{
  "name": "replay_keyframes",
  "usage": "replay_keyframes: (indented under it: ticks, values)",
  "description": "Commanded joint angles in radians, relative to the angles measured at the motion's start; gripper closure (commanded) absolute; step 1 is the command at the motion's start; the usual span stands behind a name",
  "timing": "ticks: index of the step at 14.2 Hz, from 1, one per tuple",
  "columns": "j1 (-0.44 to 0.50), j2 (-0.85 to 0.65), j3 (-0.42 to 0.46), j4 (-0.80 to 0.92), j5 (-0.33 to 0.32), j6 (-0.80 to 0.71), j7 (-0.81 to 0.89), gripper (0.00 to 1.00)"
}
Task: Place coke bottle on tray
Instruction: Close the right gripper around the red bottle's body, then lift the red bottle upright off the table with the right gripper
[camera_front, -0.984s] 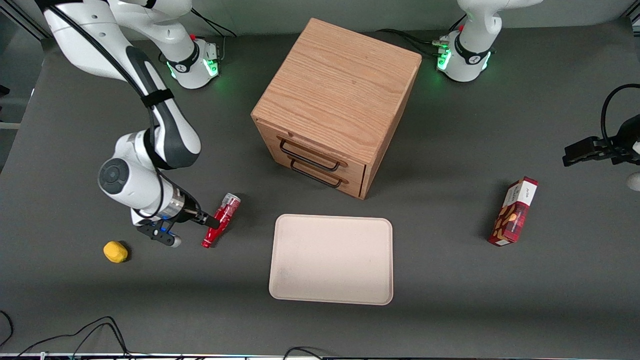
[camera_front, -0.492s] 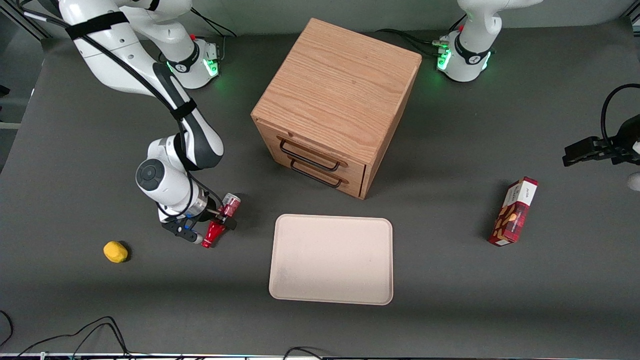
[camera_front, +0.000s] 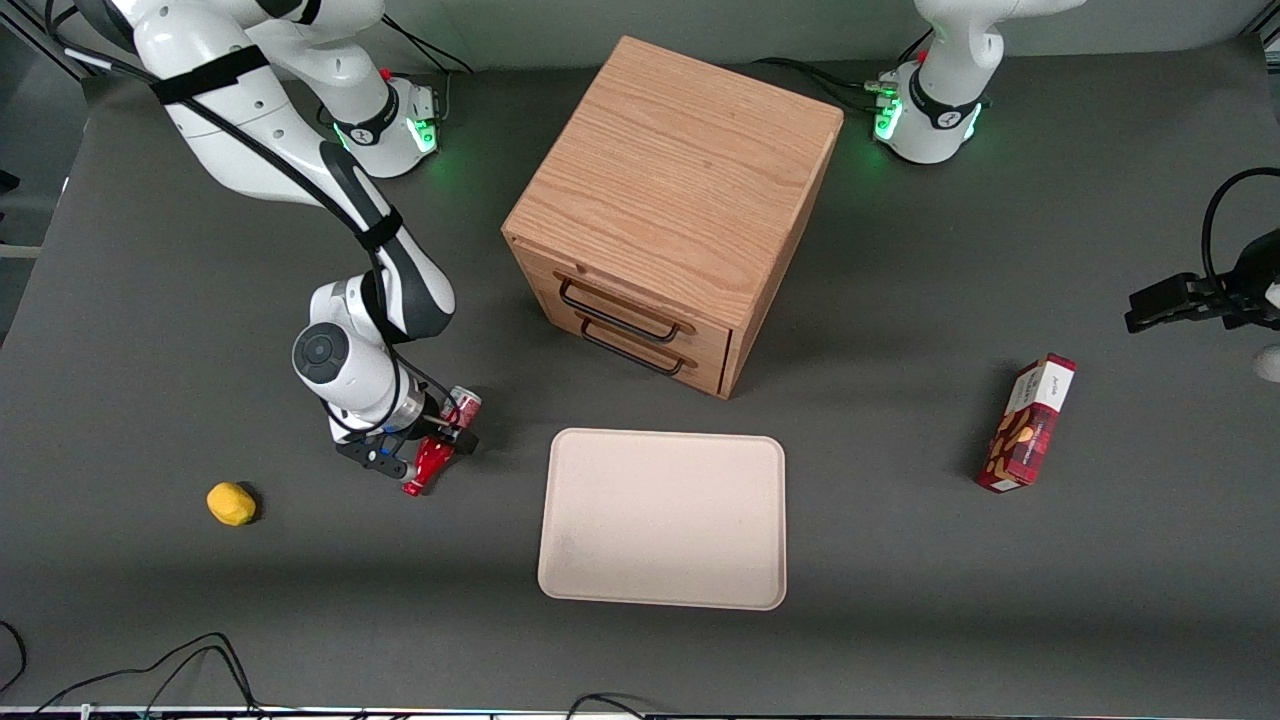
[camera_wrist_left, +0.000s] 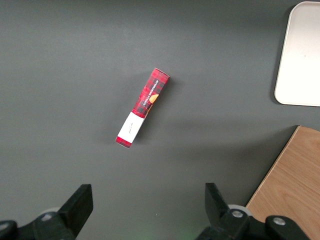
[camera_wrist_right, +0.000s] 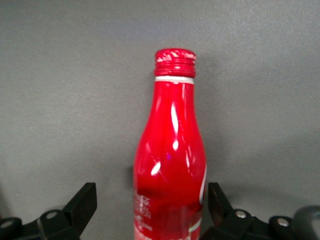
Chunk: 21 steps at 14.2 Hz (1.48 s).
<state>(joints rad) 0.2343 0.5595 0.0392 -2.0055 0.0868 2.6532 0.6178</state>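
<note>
The coke bottle (camera_front: 428, 464) lies on its side on the dark table, between the tray and the working arm's end. It is red, with its cap pointing toward the front camera and its silvery base (camera_front: 462, 403) farther away. My right gripper (camera_front: 428, 442) is low over the bottle's body and open. One black finger (camera_wrist_right: 82, 202) stands on each side of the coke bottle (camera_wrist_right: 170, 145), with a gap showing beside it. The gripper (camera_wrist_right: 151, 200) straddles the body below the neck. The pale beige tray (camera_front: 662, 518) lies flat beside the bottle, nothing on it.
A wooden drawer cabinet (camera_front: 670, 200) stands farther from the front camera than the tray. A small yellow object (camera_front: 230, 503) lies toward the working arm's end. A red snack box (camera_front: 1028, 422) lies toward the parked arm's end, also seen as the box (camera_wrist_left: 143, 107).
My right gripper has moved down toward the bottle and now straddles its body. The bottle has stayed in place on the table.
</note>
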Motion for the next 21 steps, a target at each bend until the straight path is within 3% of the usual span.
replay_keyframes:
  ticks: [1,3,9,12,16,21]
  values:
    - [0.007,-0.003,-0.005,-0.016,-0.03,0.027,0.026,0.41]
    - [0.007,-0.004,-0.005,-0.021,-0.039,0.028,0.026,0.98]
    - [0.004,-0.053,-0.007,-0.022,-0.048,0.001,0.026,1.0]
    - [0.0,-0.125,-0.01,0.0,-0.048,-0.123,0.026,1.0]
    - [-0.016,-0.217,-0.013,0.17,-0.048,-0.488,0.016,1.0]
    - [-0.038,-0.181,-0.016,0.599,-0.055,-0.965,-0.03,1.0]
